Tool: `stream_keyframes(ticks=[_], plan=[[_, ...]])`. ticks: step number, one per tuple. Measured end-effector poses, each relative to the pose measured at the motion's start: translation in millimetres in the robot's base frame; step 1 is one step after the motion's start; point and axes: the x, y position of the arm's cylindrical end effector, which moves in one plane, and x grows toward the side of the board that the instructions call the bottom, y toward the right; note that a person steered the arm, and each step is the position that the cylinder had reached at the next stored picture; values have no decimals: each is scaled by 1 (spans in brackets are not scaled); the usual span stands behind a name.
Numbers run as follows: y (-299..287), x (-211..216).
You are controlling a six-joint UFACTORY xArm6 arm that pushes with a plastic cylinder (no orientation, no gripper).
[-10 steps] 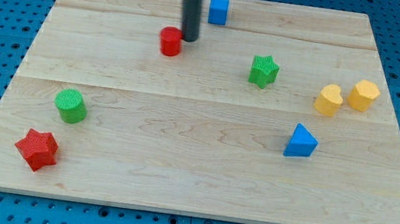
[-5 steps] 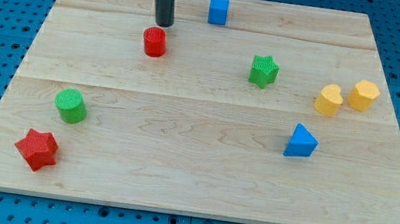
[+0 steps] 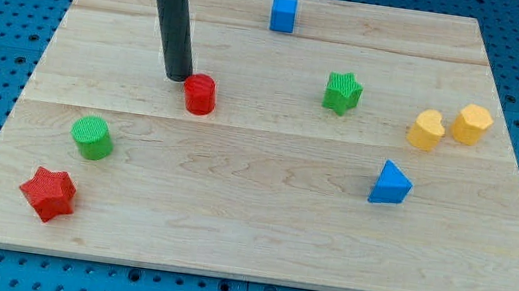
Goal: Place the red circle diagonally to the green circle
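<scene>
The red circle [image 3: 200,93] stands left of the board's middle, in its upper half. My tip [image 3: 179,77] is just to the circle's upper left, touching or nearly touching it. The green circle [image 3: 92,137] stands lower left of the red circle, about a hundred pixels to the view's left and somewhat lower.
A red star [image 3: 48,193] lies near the bottom left corner. A blue cube [image 3: 283,14] sits at the top, a green star [image 3: 343,91] right of centre, a blue triangle [image 3: 391,184] lower right, and two yellow blocks [image 3: 426,129] [image 3: 471,123] at the right.
My tip moved left, then down the view. The red circle slid left and then down, ending lower and closer to the green circle.
</scene>
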Motion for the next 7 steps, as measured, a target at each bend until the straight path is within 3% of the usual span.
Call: stream_keyframes(ticks=[2,3,4,6,7], plan=[[58,-13],[73,0],[52,26],[43,31],[46,60]])
